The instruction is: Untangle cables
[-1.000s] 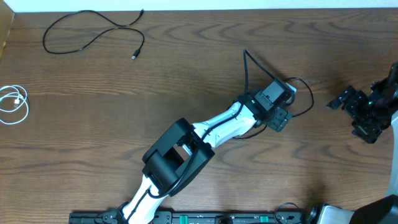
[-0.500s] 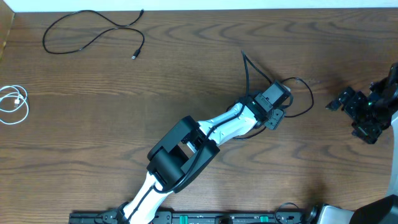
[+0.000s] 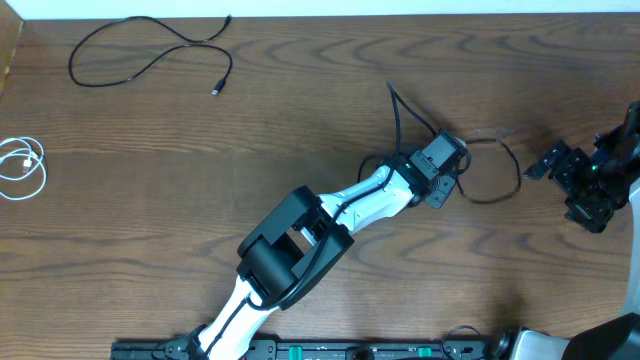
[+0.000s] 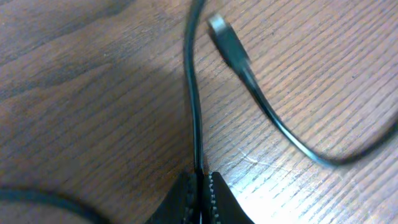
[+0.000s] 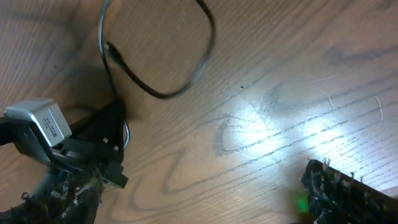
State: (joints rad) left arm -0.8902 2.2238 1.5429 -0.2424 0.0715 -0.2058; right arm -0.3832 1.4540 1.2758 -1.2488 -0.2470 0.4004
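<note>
On the brown wooden table (image 3: 300,120), the left gripper (image 4: 200,183) clamped a thin black cable (image 4: 193,93) right of centre. The right gripper was wide open. Pulling might hook the silver-tipped plug (image 4: 227,37) into the cable's own loop.

The thin black flexible cable (image 4: 239,59) ends in a silver tip. My brown wooden tabletop (image 3: 300,130) shows dark wavy grain.

Matt wood-grain table (image 3: 300,120), smooth black cable (image 4: 193,93)
</note>
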